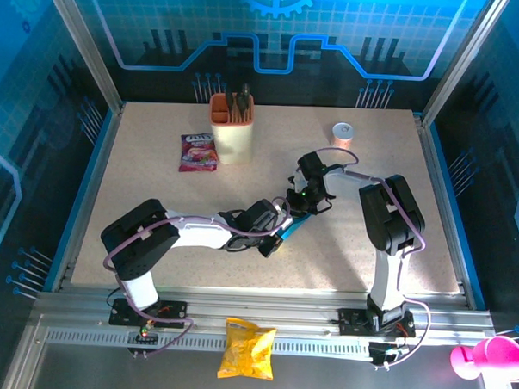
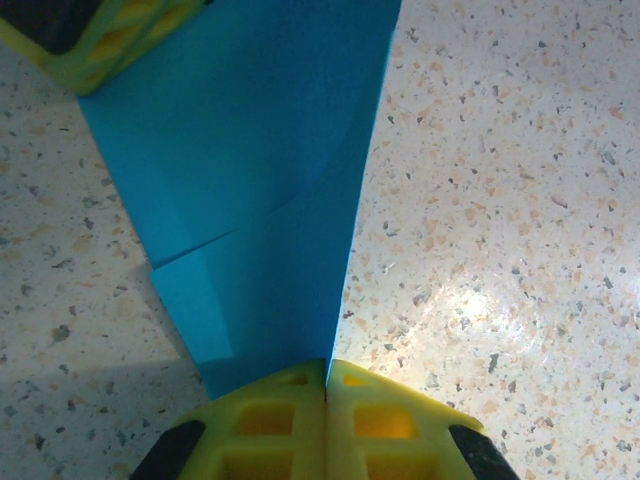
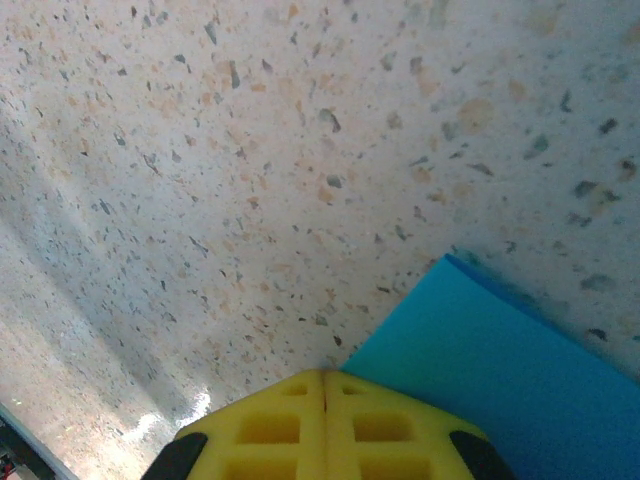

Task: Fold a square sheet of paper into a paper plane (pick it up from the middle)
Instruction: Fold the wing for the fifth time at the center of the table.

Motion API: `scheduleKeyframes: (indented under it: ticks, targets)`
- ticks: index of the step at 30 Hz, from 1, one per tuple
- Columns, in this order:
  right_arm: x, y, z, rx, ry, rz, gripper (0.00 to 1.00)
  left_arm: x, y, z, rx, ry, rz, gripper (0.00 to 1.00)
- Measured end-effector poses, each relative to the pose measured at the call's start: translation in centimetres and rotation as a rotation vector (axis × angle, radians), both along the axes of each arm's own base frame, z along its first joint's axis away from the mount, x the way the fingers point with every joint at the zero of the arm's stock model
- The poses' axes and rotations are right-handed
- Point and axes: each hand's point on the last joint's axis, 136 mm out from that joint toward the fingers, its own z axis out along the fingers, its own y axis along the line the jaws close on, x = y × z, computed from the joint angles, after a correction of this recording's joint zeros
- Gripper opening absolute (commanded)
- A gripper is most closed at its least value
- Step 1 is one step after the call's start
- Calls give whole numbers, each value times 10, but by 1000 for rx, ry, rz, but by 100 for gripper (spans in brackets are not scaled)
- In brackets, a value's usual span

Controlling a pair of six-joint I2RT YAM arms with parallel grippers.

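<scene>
Holds each pincer closed: left pincer (image 2: 327, 375) at near end of folded square sheet of paper (image 2: 250, 150), right pincer (image 3: 323, 382) at far corner

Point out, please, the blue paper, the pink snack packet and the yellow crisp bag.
blue paper (image 2: 250, 140): left wrist view, middle of its upper layer.
pink snack packet (image 1: 198, 152): top external view, centre of its face.
yellow crisp bag (image 1: 247, 347): top external view, middle of the bag.
</scene>
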Motion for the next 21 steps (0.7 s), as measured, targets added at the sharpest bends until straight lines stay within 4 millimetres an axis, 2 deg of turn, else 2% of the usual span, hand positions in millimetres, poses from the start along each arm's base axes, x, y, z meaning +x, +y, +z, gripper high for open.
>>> scheduleKeyframes:
  ticks: [21]
  targets:
    - [1,3,-1,15,-4,13,0,8,7,-1,25,-27,4,0]
